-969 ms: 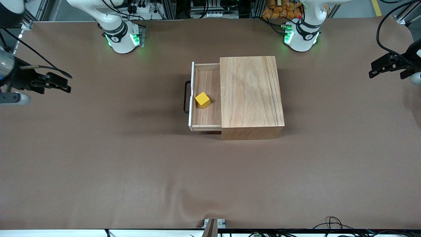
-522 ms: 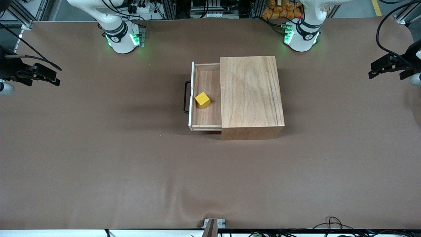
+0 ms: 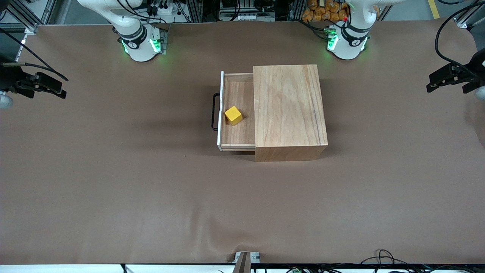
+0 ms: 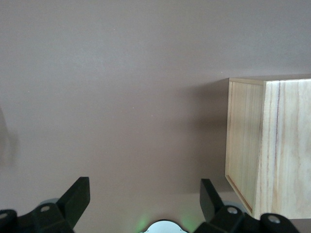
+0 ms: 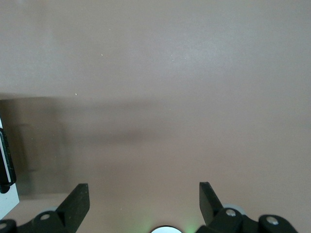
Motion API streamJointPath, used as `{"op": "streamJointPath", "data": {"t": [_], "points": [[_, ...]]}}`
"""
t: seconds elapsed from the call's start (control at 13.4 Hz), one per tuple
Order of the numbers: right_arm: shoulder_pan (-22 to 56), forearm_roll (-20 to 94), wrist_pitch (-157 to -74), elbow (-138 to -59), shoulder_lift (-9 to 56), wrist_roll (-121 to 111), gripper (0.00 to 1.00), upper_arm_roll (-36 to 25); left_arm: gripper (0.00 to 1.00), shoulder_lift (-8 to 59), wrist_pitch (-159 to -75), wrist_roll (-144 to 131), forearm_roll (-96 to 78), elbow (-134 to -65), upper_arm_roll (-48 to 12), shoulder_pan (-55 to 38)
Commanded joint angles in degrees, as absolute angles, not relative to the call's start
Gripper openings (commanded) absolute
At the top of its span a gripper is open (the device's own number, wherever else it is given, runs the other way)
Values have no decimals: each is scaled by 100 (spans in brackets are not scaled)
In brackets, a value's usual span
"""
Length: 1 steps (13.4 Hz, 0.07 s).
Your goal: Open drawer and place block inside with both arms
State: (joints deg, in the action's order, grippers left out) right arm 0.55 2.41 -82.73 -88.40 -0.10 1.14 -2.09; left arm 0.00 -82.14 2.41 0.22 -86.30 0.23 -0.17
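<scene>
Both grippers, seemingly empty, hang well apart from block point(image 3: 233, 115).

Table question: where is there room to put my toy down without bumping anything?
Lots of room. The widest bare patch of table lies nearer the front camera than the wooden box. There is bare table too between the drawer and the right gripper, and between the box and the left gripper. It is crowded only in the drawer, around the block.

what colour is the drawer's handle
Black: a thin wire handle on the drawer's white front panel, clearest in the front view.
</scene>
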Motion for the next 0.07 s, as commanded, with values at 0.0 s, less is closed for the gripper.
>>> {"op": "streamJointPath", "data": {"t": [0.0], "points": [[-53, 176, -8271, -8983, -150, 167, 100, -97, 100, 114, -8191, 351, -88, -8490, 44, -18]]}}
